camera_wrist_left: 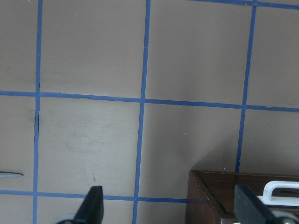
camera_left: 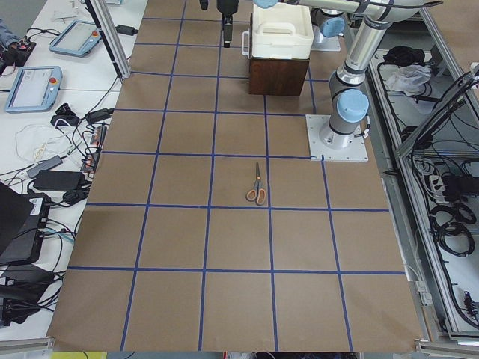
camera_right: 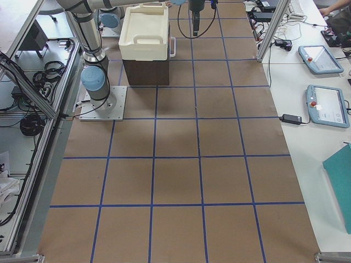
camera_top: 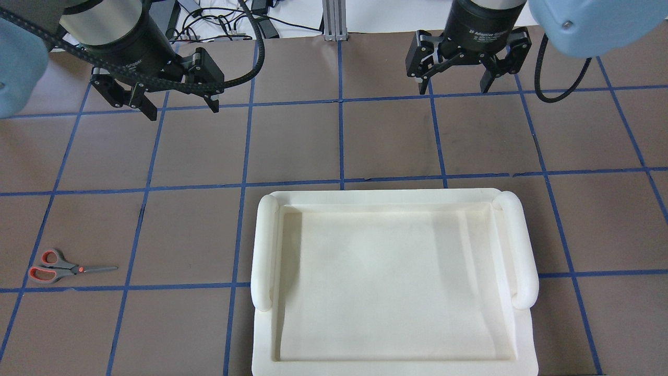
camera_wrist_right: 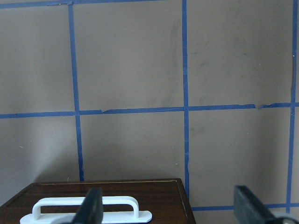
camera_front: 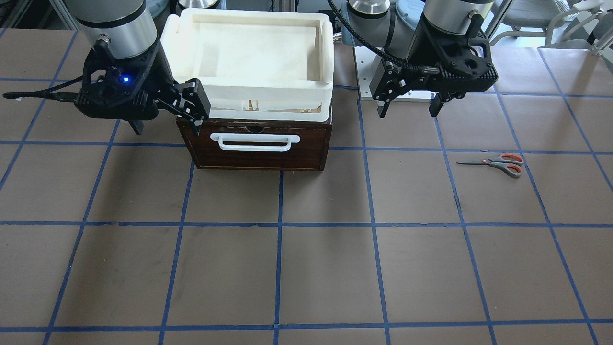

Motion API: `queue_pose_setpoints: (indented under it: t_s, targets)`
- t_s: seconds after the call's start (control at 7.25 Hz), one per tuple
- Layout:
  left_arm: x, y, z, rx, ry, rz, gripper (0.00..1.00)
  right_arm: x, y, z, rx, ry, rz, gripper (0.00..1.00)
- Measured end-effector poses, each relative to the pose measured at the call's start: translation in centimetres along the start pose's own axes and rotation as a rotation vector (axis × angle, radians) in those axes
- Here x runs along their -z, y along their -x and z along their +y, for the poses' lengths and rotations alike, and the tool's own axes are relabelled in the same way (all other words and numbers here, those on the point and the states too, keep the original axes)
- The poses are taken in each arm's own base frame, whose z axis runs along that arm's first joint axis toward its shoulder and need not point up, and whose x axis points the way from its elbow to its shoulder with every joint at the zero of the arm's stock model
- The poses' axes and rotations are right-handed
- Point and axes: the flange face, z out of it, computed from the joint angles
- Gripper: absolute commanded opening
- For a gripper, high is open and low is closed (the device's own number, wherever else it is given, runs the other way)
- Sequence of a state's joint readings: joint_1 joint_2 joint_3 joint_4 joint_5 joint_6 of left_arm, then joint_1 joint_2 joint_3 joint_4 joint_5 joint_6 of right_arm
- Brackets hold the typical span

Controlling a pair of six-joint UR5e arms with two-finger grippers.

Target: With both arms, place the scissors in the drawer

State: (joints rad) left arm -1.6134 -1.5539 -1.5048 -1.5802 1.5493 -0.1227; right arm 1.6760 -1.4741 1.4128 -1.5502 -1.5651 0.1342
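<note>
The scissors (camera_front: 498, 164) lie flat on the brown table, closed, far out on my left side; they also show in the overhead view (camera_top: 57, 267) and the left side view (camera_left: 257, 188). The dark brown drawer (camera_front: 261, 146) is closed, its white bar handle (camera_front: 255, 142) facing away from me. My left gripper (camera_front: 408, 111) (camera_top: 180, 107) is open and empty, hovering between the drawer and the scissors. My right gripper (camera_front: 166, 128) is open and empty, hovering by the drawer's front corner (camera_top: 451, 89). The right wrist view shows the handle (camera_wrist_right: 88, 208) below one finger.
A cream-white plastic tray (camera_front: 325, 48) sits on top of the drawer box and hides it in the overhead view (camera_top: 263, 245). The left arm's base plate (camera_front: 366, 72) stands beside the box. Blue tape lines grid the table.
</note>
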Motion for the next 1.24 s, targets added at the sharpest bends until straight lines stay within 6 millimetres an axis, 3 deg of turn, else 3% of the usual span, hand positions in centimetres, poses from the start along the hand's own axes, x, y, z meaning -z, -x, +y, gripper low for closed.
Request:
queue_pose_setpoints:
  t_s: [0.41, 0.83, 1.24]
  targets:
    - [0.2, 0.1, 0.1, 0.001, -0.003, 0.000, 1.00, -0.1, -2.1, -0.6, -0.031, 0.009, 0.000, 1.00]
    - [0.0, 0.2, -0.1, 0.002, -0.001, 0.002, 1.00, 0.0, -2.4, -0.3, -0.035, 0.006, 0.005, 1.00]
    - [-0.8, 0.8, -0.5, -0.014, 0.010, 0.000, 1.00, -1.2, -2.2, -0.2, -0.119, 0.011, 0.011, 1.00]
